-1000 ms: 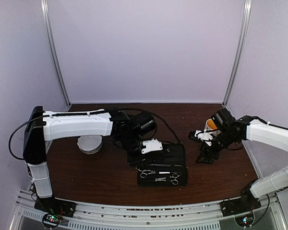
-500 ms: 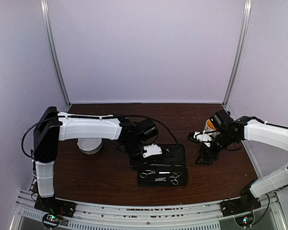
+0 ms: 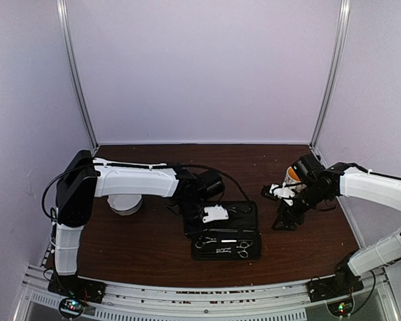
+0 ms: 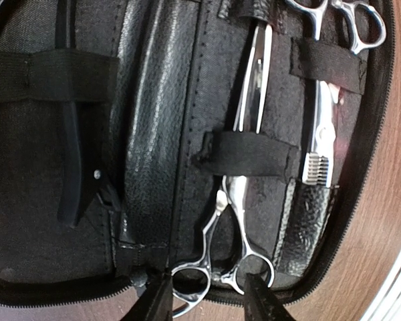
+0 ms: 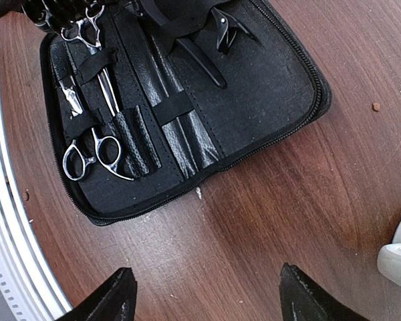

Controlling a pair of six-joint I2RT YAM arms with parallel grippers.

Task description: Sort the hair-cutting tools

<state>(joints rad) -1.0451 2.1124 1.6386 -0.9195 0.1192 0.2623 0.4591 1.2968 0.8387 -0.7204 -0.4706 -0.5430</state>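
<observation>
Nearest, 2 silver scissors (image 4: 244,180) lie strapped in the front half of the open black case (image 5: 307,73). Over them the left gripper (image 4: 207,301), half-spread, straddles 1 pair's ring handles; contact unclear. Behind, a black clip (image 4: 70,154) sits under its strap. Rightward, the right gripper (image 5: 207,301) hangs wide apart above the table (image 5: 287,200).

Diffuse, even light from above; overhead view soft and low in detail. Bright glare on the scissors (image 4: 256,80), sheen on the case (image 4: 154,100) leather (left wrist view); surface (image 5: 287,200) faintly glossy.
</observation>
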